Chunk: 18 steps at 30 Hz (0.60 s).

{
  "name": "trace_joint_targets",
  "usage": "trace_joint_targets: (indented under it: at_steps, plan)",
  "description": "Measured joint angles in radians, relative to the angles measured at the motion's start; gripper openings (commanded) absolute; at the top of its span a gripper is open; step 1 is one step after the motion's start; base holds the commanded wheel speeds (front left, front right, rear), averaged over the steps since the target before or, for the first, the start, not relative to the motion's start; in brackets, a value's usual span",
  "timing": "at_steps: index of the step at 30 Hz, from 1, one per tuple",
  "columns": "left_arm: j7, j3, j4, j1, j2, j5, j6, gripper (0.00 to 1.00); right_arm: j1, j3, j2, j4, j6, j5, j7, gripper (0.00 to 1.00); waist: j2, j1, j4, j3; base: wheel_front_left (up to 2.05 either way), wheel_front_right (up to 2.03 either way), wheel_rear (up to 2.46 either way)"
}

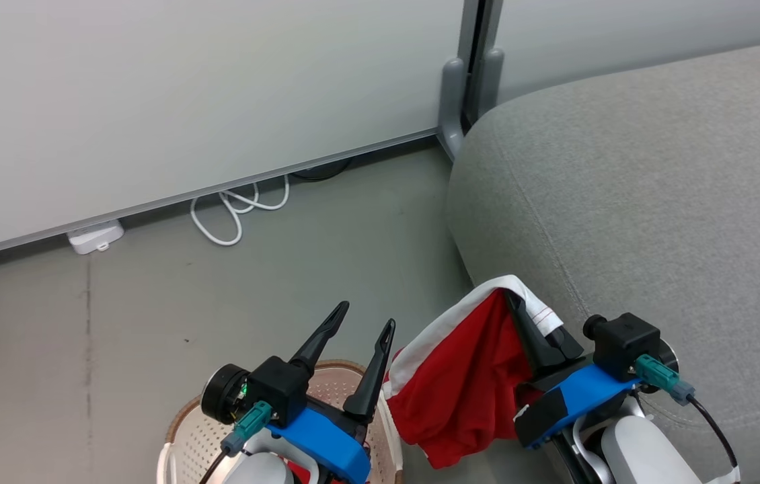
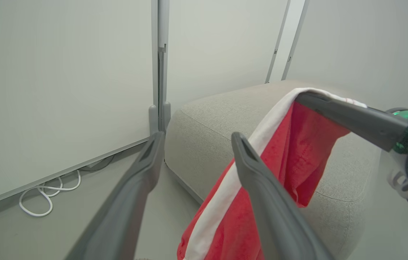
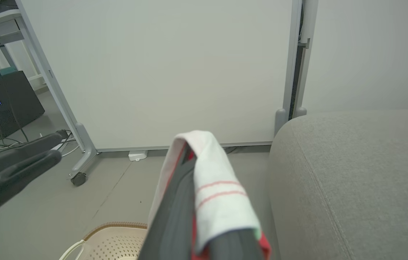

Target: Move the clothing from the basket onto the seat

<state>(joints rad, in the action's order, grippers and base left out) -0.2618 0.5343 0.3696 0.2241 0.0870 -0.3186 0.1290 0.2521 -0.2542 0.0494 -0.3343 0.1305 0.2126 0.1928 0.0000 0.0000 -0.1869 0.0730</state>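
The red garment (image 1: 467, 383) hangs in the air from the right gripper (image 1: 509, 296), whose jaws are closed tight on its white trim. It is out of the basket (image 1: 200, 435) but not yet on the sofa (image 1: 656, 202). Its loose bulk dangles over the floor (image 1: 286, 269) between the basket's rim and the sofa's rounded front edge. The left gripper (image 1: 366, 314) hovers above the basket with its jaws spread wide and nothing between them.

The cloth looks light, limp and soft. It should fold wherever it is unsupported and is not at risk of breaking. A pinch on the thicker bunched trim seems a surer hold than thin single-layer fabric, which could slide out. With the hold at one end, the long tail could drag along the sofa's edge unless it is lifted well over it.

The head view gives the layout from above, with the basket low, the sofa to the right and the garment between them. The left wrist view shows the drape from the side, with a white band running down the red cloth and the hem hanging below the sofa's top edge. The right wrist view shows the trim folded over the closed jaws, with two thin red stripes on it, and the basket's brown rim below.
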Motion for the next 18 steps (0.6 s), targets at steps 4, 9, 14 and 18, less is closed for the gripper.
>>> trace_joint_targets:
  at_steps: [4, 9, 14, 18]
  plan:
    - [0.0, 0.008, -0.002, 0.006, 0.006, -0.006, 0.0, 1.0, 0.008, -0.003, 0.0, 0.001, 0.0, 0.004, 0.007, 0.0, 0.0, 0.0, -0.055, 0.008, 0.0, 0.0, 0.0]
    - [0.0, 0.021, -0.007, 0.021, 0.01, -0.007, 0.0, 1.0, 0.016, 0.0, 0.0, 0.0, 0.0, 0.009, 0.015, 0.0, 0.0, 0.0, -0.122, 0.022, 0.0, 0.0, 0.0]
    - [0.0, 0.022, -0.008, 0.027, 0.016, -0.007, 0.0, 1.0, 0.017, -0.001, 0.001, -0.002, 0.0, 0.011, 0.02, 0.0, 0.0, 0.0, -0.179, 0.037, 0.0, 0.0, 0.0]
    - [0.0, 0.023, -0.01, 0.031, 0.023, -0.007, 0.0, 1.0, 0.018, -0.002, 0.001, -0.006, 0.0, 0.019, 0.029, 0.0, 0.0, 0.0, -0.219, 0.048, 0.0, 0.0, 0.0]
